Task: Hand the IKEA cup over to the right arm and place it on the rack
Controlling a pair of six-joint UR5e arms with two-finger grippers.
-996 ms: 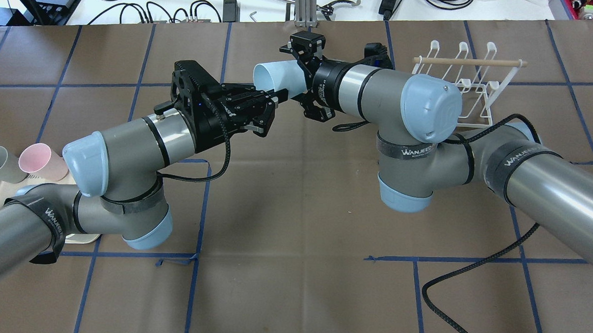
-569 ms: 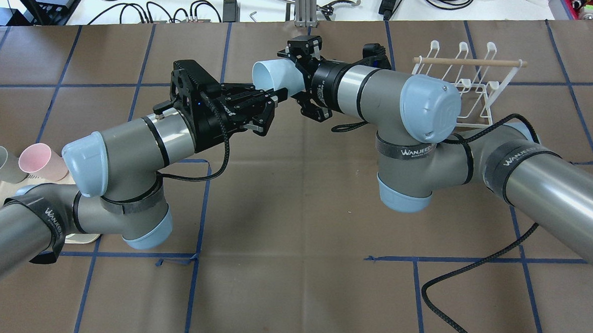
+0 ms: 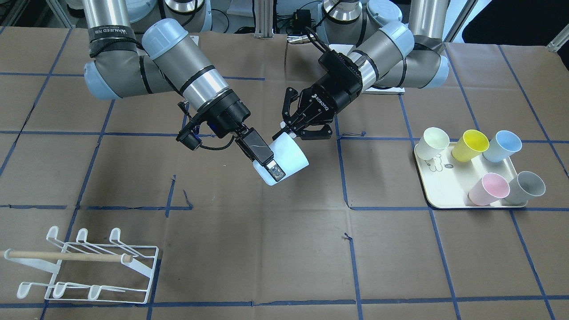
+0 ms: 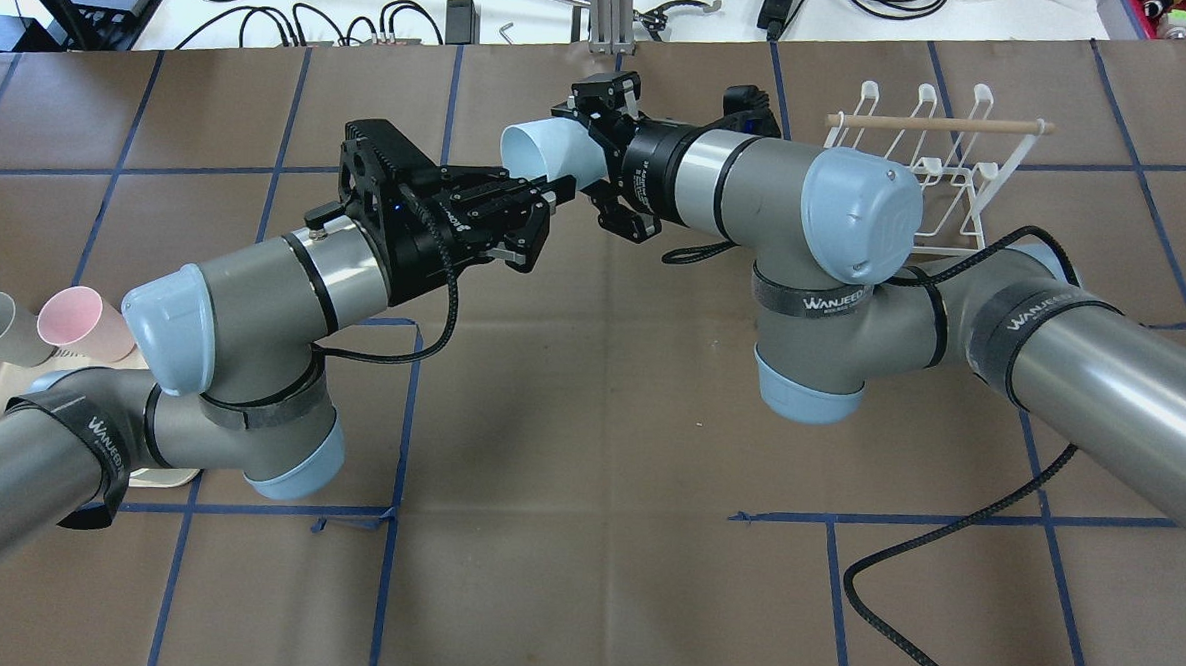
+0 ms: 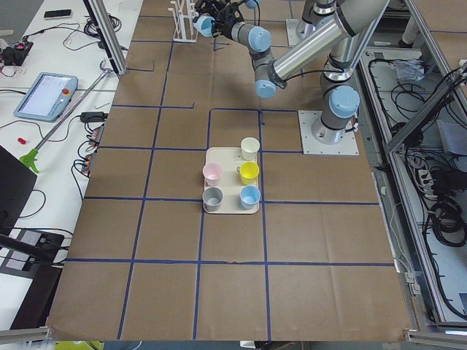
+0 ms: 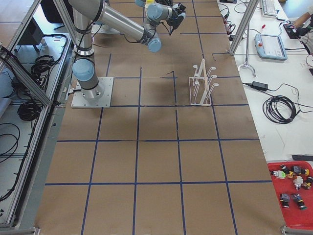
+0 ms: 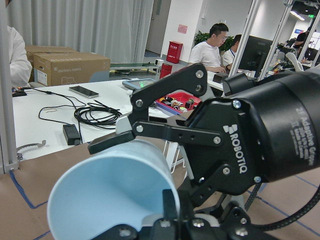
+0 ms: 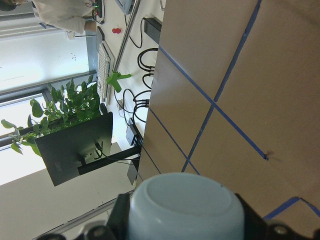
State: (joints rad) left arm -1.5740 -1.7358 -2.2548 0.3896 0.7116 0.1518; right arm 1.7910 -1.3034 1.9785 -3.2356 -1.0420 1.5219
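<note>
The pale blue, smooth, tapered plastic cup (image 3: 291,155) hangs tilted above the brown paper-covered table (image 3: 266,249). The right gripper (image 3: 275,165) is clamped across its sides. The left gripper (image 3: 304,126), fingers closed, holds its rim.

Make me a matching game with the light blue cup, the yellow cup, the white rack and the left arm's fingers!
Things:
1. pale blue cup
2. yellow cup
3. rack
4. left arm's fingers

Where or how:
A. on the cream tray
B. shut on a cup's rim
C. pinched in the right arm's fingers, up in the air
D. standing on the brown table, no cup on it

Pairs: 1-C, 2-A, 3-D, 4-B
</note>
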